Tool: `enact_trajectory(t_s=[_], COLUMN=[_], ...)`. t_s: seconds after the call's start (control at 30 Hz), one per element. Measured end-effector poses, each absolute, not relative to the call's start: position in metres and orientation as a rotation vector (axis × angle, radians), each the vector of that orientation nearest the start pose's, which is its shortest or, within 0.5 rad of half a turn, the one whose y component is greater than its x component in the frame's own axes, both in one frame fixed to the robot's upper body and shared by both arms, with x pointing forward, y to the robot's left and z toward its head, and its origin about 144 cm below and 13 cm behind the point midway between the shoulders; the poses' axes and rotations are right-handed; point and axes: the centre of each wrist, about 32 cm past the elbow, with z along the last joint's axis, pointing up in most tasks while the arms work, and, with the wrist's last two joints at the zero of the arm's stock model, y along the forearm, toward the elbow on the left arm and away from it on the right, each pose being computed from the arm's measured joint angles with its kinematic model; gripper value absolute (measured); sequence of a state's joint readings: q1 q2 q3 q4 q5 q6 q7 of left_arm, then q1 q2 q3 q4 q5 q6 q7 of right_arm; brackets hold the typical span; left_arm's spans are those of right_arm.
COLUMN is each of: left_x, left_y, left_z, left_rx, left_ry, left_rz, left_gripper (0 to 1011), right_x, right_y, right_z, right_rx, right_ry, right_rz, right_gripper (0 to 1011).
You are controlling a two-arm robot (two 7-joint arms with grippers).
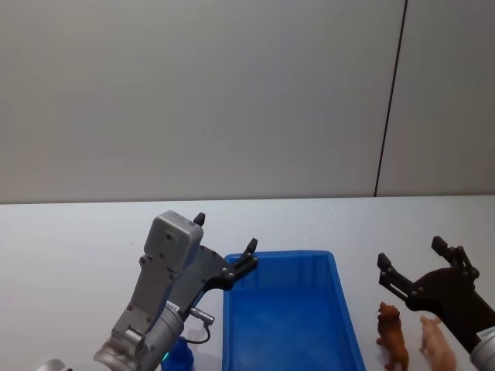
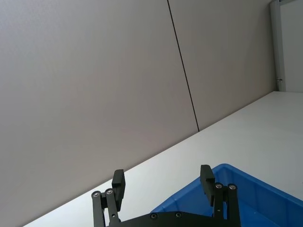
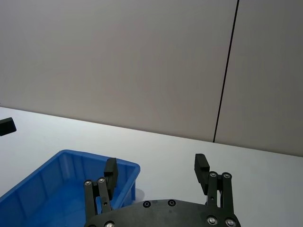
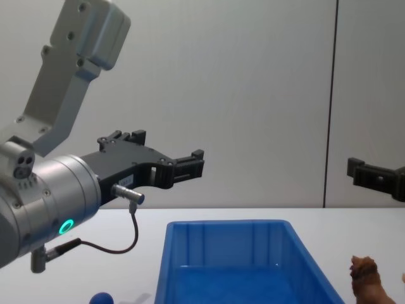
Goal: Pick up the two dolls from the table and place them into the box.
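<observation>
Nearest to us, on the table (image 1: 62, 232) just right of the box (image 1: 280, 256), the two dolls stood side by side. The reddish-brown one (image 1: 393, 337) stood closer to the box and the pale pink one (image 1: 438, 346) just beyond it on the outer side. We judged both to be light and somewhat yielding, unlikely to break but easy to knock over. The pink one's thin legs looked like a poor hold, so we thought a grasp across the trunk would suit each best.

The right gripper (image 1: 411, 252) hung just behind and above the dolls. Its fingers were spread wide with nothing between them, and it touched neither doll.

The blue box sat between the two arms. Nothing lay on the part of its floor we could see, though its near end was cut off from us.

At the box's far left corner the left gripper (image 1: 226, 233) hovered above the rim, likewise wide open and carrying nothing. Beyond it the white table ran back to a plain wall (image 1: 232, 93).
</observation>
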State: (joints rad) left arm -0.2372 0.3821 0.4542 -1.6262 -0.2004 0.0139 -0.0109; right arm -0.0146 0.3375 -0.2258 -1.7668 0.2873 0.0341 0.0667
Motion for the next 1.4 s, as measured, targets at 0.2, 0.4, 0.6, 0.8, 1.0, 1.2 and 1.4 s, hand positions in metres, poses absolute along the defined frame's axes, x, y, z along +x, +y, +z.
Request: enact_trajectory(t_s=[0.2,0.4,0.6,0.8,1.0,1.2,1.4], left_x=[0.492,0.492,0.492,0.492,0.492,0.492,0.492], left_y=[0.198,0.198,0.198,0.198,0.198,0.198,0.198], left_z=[1.204,1.204,1.204,1.204,1.204,1.204,1.204], left_rx=[0.061,0.061,0.061,0.061,0.061,0.061,0.061], left_ry=[-0.268,-0.268,-0.268,-0.268,-0.268,-0.268,-0.268], left_rz=[1.124,1.124,1.124,1.124,1.124,1.124,1.124], left_gripper=[1001,1001,1001,1001,1001,1001,1001], right_x=[0.443,0.444,0.443,0.44,0.434,0.427,0.419], right_y=[-0.237,-0.24,-0.245,-0.249,-0.253,-0.255,-0.257], right_z=[1.189,1.189,1.188,1.188,1.189,1.188,1.185], right_rx=[0.026,0.023,0.009,-0.016,-0.062,-0.108,-0.169], right_ry=[-0.075,-0.075,-0.06,-0.039,-0.003,0.029,0.072], right_rz=[-1.23,-1.243,-1.278,-1.311,-1.347,-1.37,-1.392], right_gripper=[1001,1001,1001,1001,1001,1001,1001])
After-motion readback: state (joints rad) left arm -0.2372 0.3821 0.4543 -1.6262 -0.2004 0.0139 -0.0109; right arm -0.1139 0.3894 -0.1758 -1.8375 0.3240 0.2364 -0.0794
